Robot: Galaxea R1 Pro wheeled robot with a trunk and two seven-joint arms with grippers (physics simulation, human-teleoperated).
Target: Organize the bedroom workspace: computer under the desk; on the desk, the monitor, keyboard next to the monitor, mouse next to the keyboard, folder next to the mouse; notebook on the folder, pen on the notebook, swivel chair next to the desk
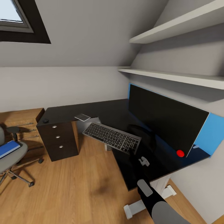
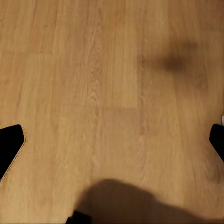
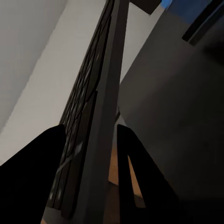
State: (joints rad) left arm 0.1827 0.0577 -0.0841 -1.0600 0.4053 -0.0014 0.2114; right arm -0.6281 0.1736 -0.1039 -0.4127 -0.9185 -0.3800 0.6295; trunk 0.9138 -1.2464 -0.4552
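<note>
My right gripper (image 1: pixel 134 151) is shut on the near end of the keyboard (image 1: pixel 111 137), a slim silver-grey board with dark keys, held tilted above the inner corner of the black desk (image 1: pixel 102 110). In the right wrist view the keyboard (image 3: pixel 95 107) runs edge-on between the two dark fingers (image 3: pixel 135 177). The monitor (image 1: pixel 165 123) stands on the desk's right wing. A grey notebook (image 1: pixel 82 117) and the black mouse (image 1: pixel 45 120) lie on the left wing. The blue folder (image 1: pixel 8 148) rests on the swivel chair (image 1: pixel 12 158) at far left. A short whitish stick (image 1: pixel 196 146), possibly the pen, lies beside the monitor. The computer is out of view. My left gripper (image 2: pixel 112 144) hangs open over the floor.
A light wooden drawer unit (image 1: pixel 21 119) stands behind the chair. The desk's drawer block (image 1: pixel 59 140) has silver knobs. A blue wall panel (image 1: pixel 214 133) sits behind the monitor, and two white shelves (image 1: pixel 174 76) jut out above it. Wooden floor (image 1: pixel 77 186) spreads between chair and desk.
</note>
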